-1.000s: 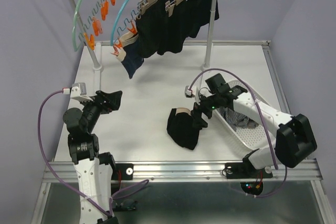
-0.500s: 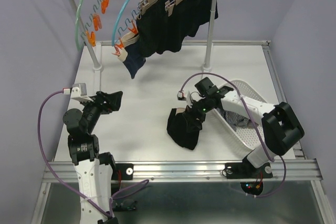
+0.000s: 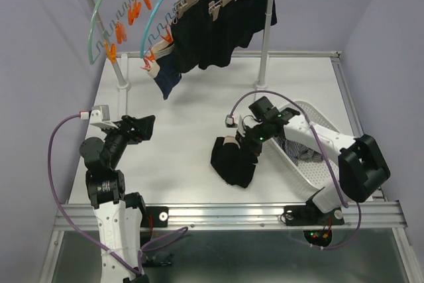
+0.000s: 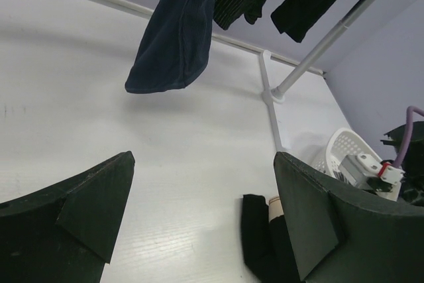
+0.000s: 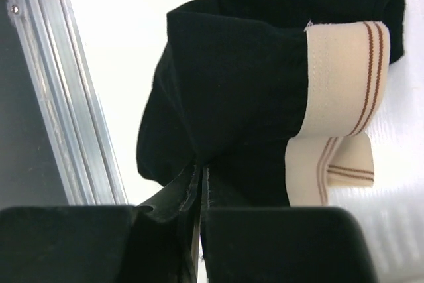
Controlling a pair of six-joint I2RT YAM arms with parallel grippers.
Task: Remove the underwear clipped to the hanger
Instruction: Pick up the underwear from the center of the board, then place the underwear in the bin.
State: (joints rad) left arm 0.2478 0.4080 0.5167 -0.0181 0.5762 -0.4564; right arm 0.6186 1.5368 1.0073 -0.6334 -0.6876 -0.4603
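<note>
Pinches a fold of the black underwear [image 3: 232, 164] in the right gripper [image 3: 252, 153], jaws pressed together on the cloth. Rests that garment, beige striped waistband showing, on the table [image 3: 192, 117] just beside the white basket [image 3: 317, 175]. Holds the left gripper [image 3: 142, 126] spread wide above the table's left side. Shows the hanging underwear [image 3: 212, 31], black and navy, clipped to the hangers [image 3: 159, 4] at the back.
</note>
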